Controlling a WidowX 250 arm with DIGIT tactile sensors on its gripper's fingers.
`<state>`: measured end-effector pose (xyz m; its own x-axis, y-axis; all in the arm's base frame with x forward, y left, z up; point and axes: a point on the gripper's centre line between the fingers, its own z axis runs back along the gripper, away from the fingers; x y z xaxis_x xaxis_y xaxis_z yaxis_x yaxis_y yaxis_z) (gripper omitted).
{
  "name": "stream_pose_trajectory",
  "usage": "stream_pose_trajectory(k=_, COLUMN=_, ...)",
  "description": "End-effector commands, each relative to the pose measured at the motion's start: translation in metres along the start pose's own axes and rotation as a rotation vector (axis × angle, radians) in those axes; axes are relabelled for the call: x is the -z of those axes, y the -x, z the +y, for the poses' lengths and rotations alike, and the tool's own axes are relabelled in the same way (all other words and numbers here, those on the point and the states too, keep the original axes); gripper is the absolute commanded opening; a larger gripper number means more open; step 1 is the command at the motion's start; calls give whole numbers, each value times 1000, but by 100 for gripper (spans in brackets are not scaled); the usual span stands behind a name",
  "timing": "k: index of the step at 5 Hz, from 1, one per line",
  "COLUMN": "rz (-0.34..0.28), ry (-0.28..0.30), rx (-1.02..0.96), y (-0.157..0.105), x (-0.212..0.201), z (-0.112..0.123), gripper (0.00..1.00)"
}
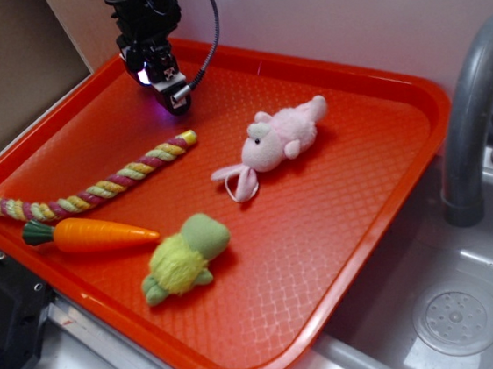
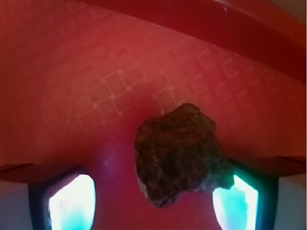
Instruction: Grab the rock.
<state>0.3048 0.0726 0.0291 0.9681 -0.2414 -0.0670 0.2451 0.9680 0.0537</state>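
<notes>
The rock [image 2: 177,153] is a lumpy dark brown-grey stone lying on the orange tray [image 2: 96,72]. In the wrist view it sits between my fingers, close against the right finger [image 2: 237,201], with a clear gap to the left finger [image 2: 72,203]. My gripper [image 2: 153,201] is open and lowered around the rock. In the exterior view my gripper [image 1: 166,91] is down at the tray's back left, and the rock is hidden beneath it.
On the tray [image 1: 342,254] lie a braided rope toy [image 1: 97,187], a toy carrot [image 1: 88,234], a green-yellow plush turtle [image 1: 188,254] and a pink plush rabbit [image 1: 277,141]. The tray's raised back rim [image 2: 216,24] is just beyond the rock. A grey faucet [image 1: 469,117] and sink are at the right.
</notes>
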Motion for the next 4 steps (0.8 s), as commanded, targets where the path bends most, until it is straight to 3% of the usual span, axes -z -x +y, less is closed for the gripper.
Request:
stream_pose_trajectory(k=1, rz=-4, ry=-40, rx=-49, y=-11, x=2, z=13, gripper=100)
stream_pose_trajectory(k=3, rz=20, ry=0, rx=-65, y=-20, x=14, z=10, gripper=100)
stream_pose_trajectory(k=4, rz=28, ry=-3, rx=-80, y=-17, x=18, z=6, gripper=0)
